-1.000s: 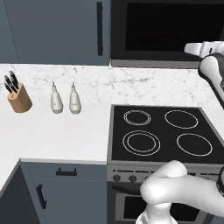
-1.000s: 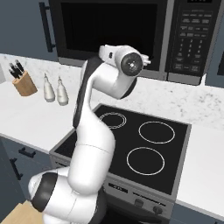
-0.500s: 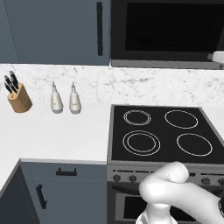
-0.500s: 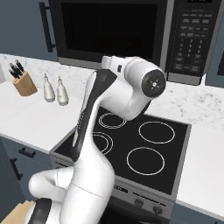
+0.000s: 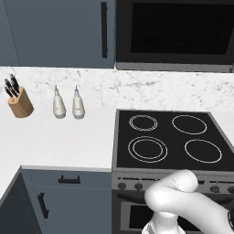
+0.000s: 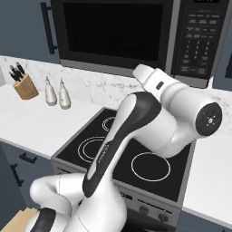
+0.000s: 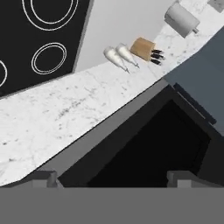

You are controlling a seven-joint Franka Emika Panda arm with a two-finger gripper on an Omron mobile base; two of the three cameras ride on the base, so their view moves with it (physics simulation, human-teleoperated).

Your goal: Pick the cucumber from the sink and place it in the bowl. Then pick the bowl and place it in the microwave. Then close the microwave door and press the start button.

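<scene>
The black microwave (image 5: 173,34) hangs above the stove with its wide glass door (image 6: 113,31) shut, and its keypad (image 6: 197,38) sits to the right of the door. In the hand view the dark door window (image 7: 148,148) lies straight ahead, tilted. My gripper (image 7: 113,179) is open; one fingertip (image 7: 43,178) and the other stand far apart with nothing between them. The arm's forearm and wrist (image 6: 181,113) swing out over the stove's right side. The cucumber, the sink and the bowl are out of view.
A four-ring stove (image 5: 169,141) lies below the microwave. On the white counter (image 5: 55,141) to its left stand a knife block (image 5: 20,103) and two pale bottles (image 5: 66,104). A paper roll (image 7: 180,19) stands further along the wall. A dark cabinet (image 5: 59,32) adjoins the microwave.
The hand has left the right edge of the left base view, where it was near the microwave. The arm has swung right and toward the camera. The jaws have spread wider.
</scene>
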